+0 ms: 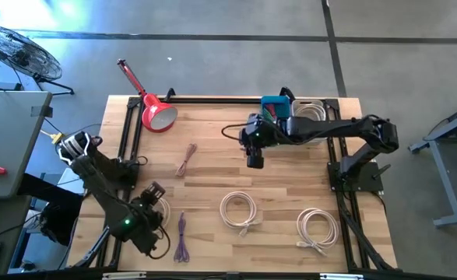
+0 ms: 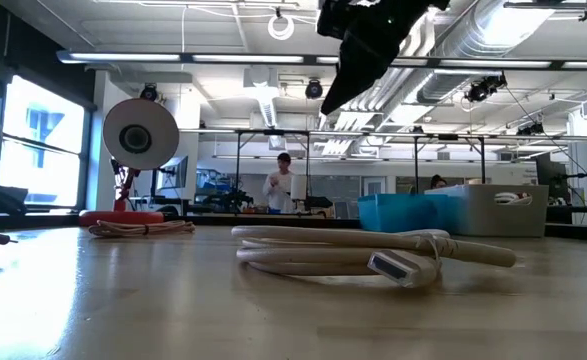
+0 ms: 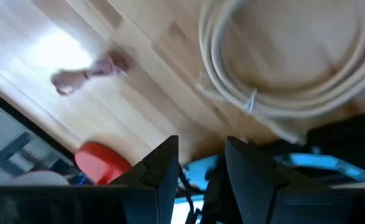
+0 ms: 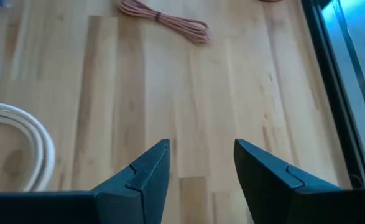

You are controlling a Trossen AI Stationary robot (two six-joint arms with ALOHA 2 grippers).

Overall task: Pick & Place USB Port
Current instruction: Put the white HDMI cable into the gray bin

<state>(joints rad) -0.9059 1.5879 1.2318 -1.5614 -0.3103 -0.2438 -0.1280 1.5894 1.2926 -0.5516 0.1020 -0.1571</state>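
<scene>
Three white coiled USB cables lie flat on the table: one near the middle (image 1: 240, 210), close up in the low view (image 2: 373, 255), one toward the right near corner (image 1: 318, 229), and one under my left gripper. A tan-pink bundled cable (image 1: 185, 159) and a purple one (image 1: 181, 237) lie to the left. My right gripper (image 1: 255, 161) hangs open above the bare table centre, well clear of it (image 2: 338, 95); its wrist view shows wood between the fingers (image 4: 201, 168). My left gripper (image 1: 156, 201) is open near the left near corner, beside the purple cable; its wrist view (image 3: 201, 171) looks toward the left white coil.
A red desk lamp (image 1: 156, 115) stands at the far left. A blue bin (image 1: 275, 105) and a white bin holding cables (image 1: 312, 109) sit at the far edge. Black frame rails run along the left, far and right edges. Bare wood lies under the right gripper.
</scene>
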